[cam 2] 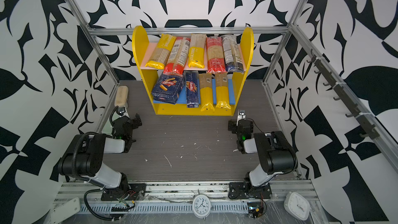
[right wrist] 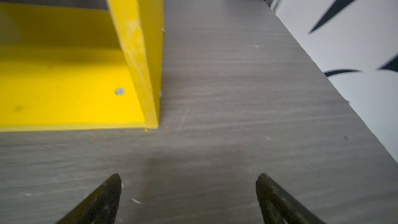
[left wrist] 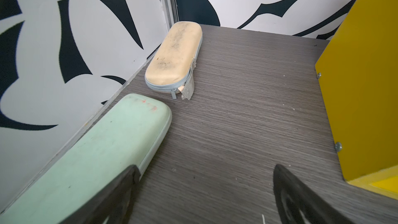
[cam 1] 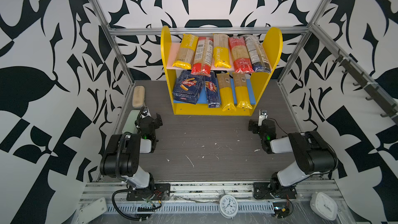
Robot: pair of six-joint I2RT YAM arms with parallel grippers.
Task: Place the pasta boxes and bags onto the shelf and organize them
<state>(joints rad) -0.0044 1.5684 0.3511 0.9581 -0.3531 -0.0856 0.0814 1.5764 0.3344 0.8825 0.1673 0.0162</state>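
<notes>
Yellow shelf (cam 1: 274, 39) at back ctr of surface (cam 1: 204, 143).

Pink upper board (cam 1: 172, 58) – 5 spaghetti bags (cam 1: 220, 50) laid side by side, ends toward front. L to R: yellow, red, yellow, red, dark blue. First red one overhanging front edge.

Blue lower board (cam 1: 251, 91), L to R – wide Barilla box (cam 1: 188, 87), a bit skewed; narrow Barilla box (cam 1: 212, 90); 2 yellow-ended bags (cam 1: 226, 93) poking past front edge.

Left end effector (left wrist: 205, 173): spread wide, holding nothing, low over surface by green case (left wrist: 97, 147). Beige case (left wrist: 174, 54) further back along wall.

Right end effector (right wrist: 189, 177): spread wide too, empty, near shelf's front R corner, apart from it.
</notes>
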